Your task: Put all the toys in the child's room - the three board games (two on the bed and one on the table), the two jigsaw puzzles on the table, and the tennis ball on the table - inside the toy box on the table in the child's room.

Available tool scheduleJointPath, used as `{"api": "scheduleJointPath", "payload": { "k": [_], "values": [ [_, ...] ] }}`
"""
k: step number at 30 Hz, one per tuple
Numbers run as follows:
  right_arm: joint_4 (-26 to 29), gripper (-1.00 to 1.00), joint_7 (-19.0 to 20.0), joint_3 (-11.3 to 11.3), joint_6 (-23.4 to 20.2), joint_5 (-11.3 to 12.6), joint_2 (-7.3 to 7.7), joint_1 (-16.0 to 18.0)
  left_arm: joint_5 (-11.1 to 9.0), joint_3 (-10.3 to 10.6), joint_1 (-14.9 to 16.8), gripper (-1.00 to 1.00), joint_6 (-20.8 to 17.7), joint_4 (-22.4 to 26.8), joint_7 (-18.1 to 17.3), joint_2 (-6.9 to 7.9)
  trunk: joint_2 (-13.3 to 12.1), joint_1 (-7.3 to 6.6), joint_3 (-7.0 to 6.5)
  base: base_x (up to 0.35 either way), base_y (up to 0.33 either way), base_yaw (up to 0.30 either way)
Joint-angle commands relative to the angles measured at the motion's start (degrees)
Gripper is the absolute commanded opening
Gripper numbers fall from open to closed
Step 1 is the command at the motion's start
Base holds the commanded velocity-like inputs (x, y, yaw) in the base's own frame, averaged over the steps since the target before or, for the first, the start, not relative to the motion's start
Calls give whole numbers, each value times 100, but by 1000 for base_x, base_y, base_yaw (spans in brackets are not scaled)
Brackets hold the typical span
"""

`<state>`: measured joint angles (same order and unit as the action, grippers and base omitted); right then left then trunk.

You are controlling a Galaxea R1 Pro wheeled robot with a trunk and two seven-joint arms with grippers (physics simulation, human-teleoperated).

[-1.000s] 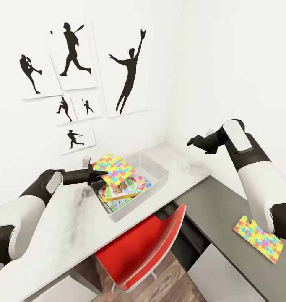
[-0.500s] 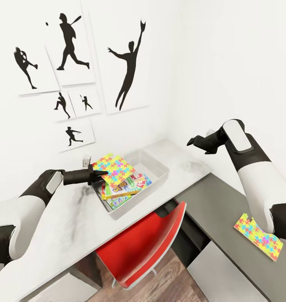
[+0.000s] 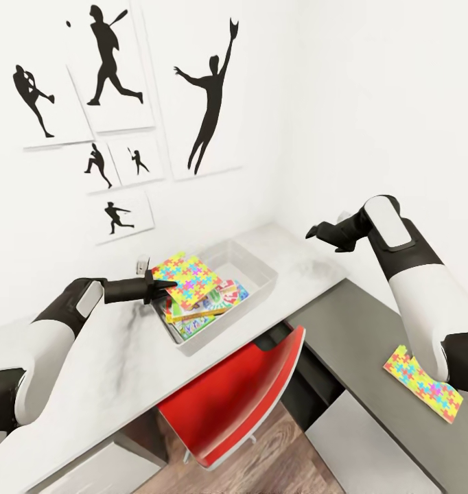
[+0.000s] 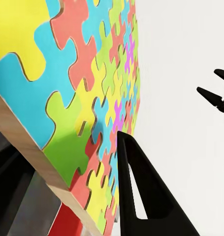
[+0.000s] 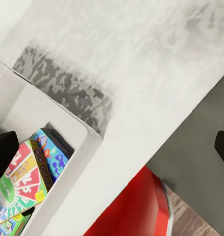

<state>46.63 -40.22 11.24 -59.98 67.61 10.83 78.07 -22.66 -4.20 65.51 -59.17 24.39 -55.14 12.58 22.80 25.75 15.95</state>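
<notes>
My left gripper (image 3: 162,287) is shut on the edge of a jigsaw puzzle (image 3: 186,277), a multicolour square held tilted over the near-left part of the toy box (image 3: 261,269). In the left wrist view the puzzle (image 4: 82,73) lies against one dark finger (image 4: 141,191). Flat printed board games (image 3: 208,309) are stacked inside the grey tray, and they also appear in the right wrist view (image 5: 28,182). My right gripper (image 3: 316,232) hangs open above the pale table (image 3: 309,271), right of the box. A second jigsaw puzzle (image 3: 422,381) lies on the dark grey section. The tennis ball is out of view.
A red chair (image 3: 237,398) is pushed under the table edge just in front of the toy box. Black baseball silhouette pictures (image 3: 210,96) hang on the white wall behind. White drawers (image 3: 364,446) sit under the lower section, above the wood-plank floor (image 3: 275,466).
The whole head view has shifted, so the camera moved; pictures and table sit slightly differently. The left gripper still holds the puzzle over the box, and the right arm keeps its pose.
</notes>
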Motion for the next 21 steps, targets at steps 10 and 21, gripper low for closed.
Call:
{"api": "scheduleJointPath", "payload": {
  "k": [10,21],
  "values": [
    [4,100,-56,87,-2,60,7,7,30,-27,6,-100,-15,11,-40,-1,12,3,106,0,0,0],
    [88,100,-56,97,-2,64,7,-1,25,-36,6,-100,-7,24,-39,-1,12,3,211,0,0,0]
  ]
}}
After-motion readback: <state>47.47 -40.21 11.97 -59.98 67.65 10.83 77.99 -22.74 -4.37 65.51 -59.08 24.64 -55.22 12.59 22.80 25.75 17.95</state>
